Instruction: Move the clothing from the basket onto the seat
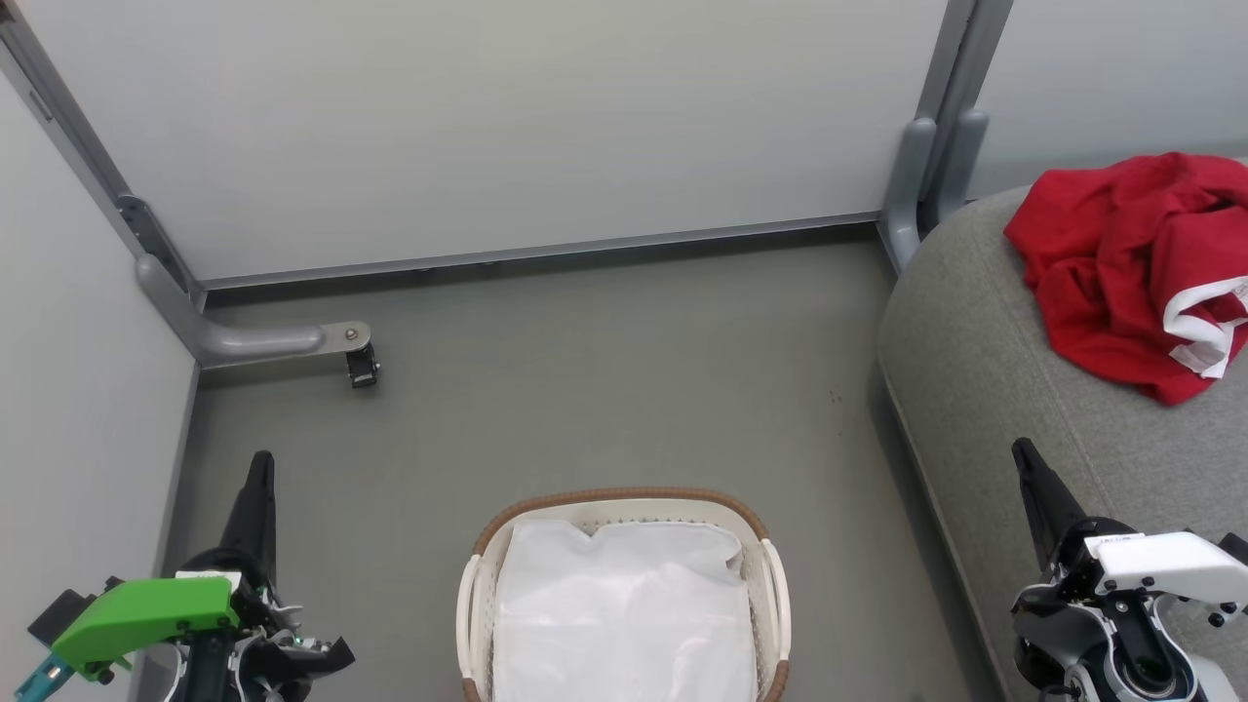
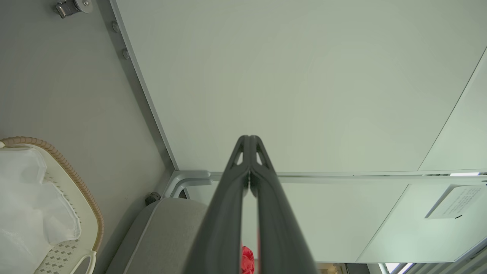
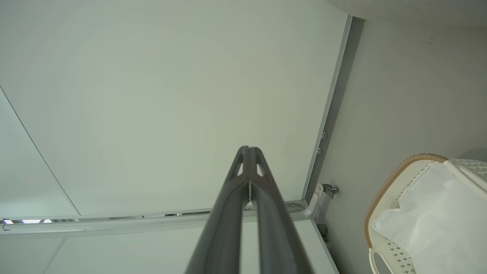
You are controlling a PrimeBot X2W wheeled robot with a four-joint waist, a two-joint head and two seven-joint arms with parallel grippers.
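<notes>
A: Whereabouts of the clothing (image 1: 1121,263)?
B: Well to the right of the basket (image 1: 624,495) and farther back, heaped as a crumpled red pile on the seat (image 1: 975,390). White trim and a small white label showing at the pile's near right edge. Apart from the basket, with a strip of grey floor (image 1: 604,370) and the seat's rounded edge between.
A: Contents of the basket?
B: A plain white sheet (image 1: 624,614), rumpled, spread across the inside almost wall to wall. Perforated wall visible beside it in both wrist views.
A: Pose of the basket?
B: Upright on the floor, brown woven rim on top, white handles at its left and right sides. Near end cut off by the lower edge of the head view.
A: State of the left gripper (image 1: 261,460)?
B: Left of the basket, clear of it, pointing away over the floor. Fingers brought together, tips touching in the left wrist view, empty. Green housing (image 1: 146,609) behind the fingers.
A: And the right gripper (image 1: 1022,450)?
B: Right of the basket, clear of it, over the seat. Fingers likewise together, tips touching in the right wrist view, gripping nothing. White housing (image 1: 1165,561) behind.
A: Anything else worth logging?
B: Pale partition panels (image 1: 487,127) beyond the basket, framed in grey. Small black caster (image 1: 363,369) back and to the left of the basket, at the foot of the frame.
</notes>
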